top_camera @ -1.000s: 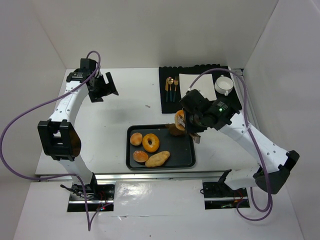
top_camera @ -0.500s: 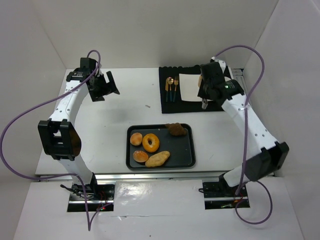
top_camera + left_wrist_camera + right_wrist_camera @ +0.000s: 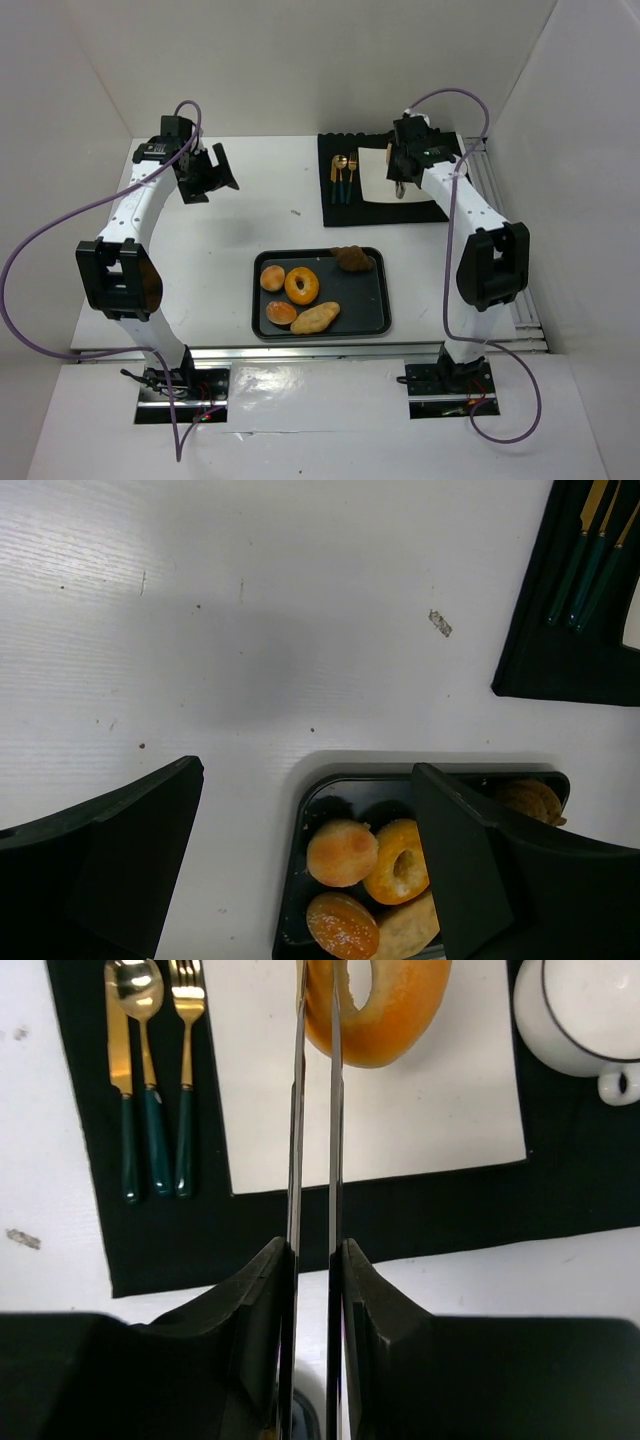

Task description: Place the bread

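The right gripper (image 3: 316, 1020) hangs over the far right corner of the table, its thin fingers (image 3: 296, 1110) drawn nearly together and pinching the rim of a glossy ring bread (image 3: 385, 1005). That ring hangs above the white napkin (image 3: 400, 1110) on the black placemat (image 3: 560, 1185), between the gold cutlery (image 3: 150, 1070) and the white cup (image 3: 585, 1010); whether it touches the napkin cannot be told. The grip on one edge probably keeps the hole clear and lets the ring drop flat. It has no long axis; its open face looks toward the wrist camera.

The other bread waits on the black tray (image 3: 370, 320) near the front edge: a round bun (image 3: 272, 277), a second ring (image 3: 301, 285), another bun (image 3: 281, 312), an oblong roll (image 3: 316, 317) lying slantwise toward the tray's near left corner, and a dark croissant (image 3: 353, 259) at its far right corner.

The left gripper (image 3: 207, 172) hovers near the far left corner, jaws wide apart, holding nothing.
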`<state>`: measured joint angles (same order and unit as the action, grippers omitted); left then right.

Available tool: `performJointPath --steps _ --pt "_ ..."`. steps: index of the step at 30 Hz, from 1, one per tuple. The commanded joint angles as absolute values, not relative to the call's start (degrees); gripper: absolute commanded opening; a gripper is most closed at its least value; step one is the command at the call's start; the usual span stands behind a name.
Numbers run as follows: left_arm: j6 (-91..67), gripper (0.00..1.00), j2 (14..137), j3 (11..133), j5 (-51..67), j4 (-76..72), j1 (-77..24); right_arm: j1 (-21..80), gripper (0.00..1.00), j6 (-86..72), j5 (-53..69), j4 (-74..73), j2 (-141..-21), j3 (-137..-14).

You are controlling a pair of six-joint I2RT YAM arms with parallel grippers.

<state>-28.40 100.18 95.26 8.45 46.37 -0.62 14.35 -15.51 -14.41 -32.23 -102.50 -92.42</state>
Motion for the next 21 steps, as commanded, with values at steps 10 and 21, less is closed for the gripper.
performJointPath --steps 10,21 --pt "-26.02 0.98 98.26 94.31 7.29 46.49 -0.88 11.34 0.63 -17.40 -10.02 -31.37 -108.37 -96.68" --pt "-25.40 0.98 98.26 96.76 7.29 47.11 -0.88 16.33 0.53 -16.70 -5.82 -34.01 -89.85 -91.68"
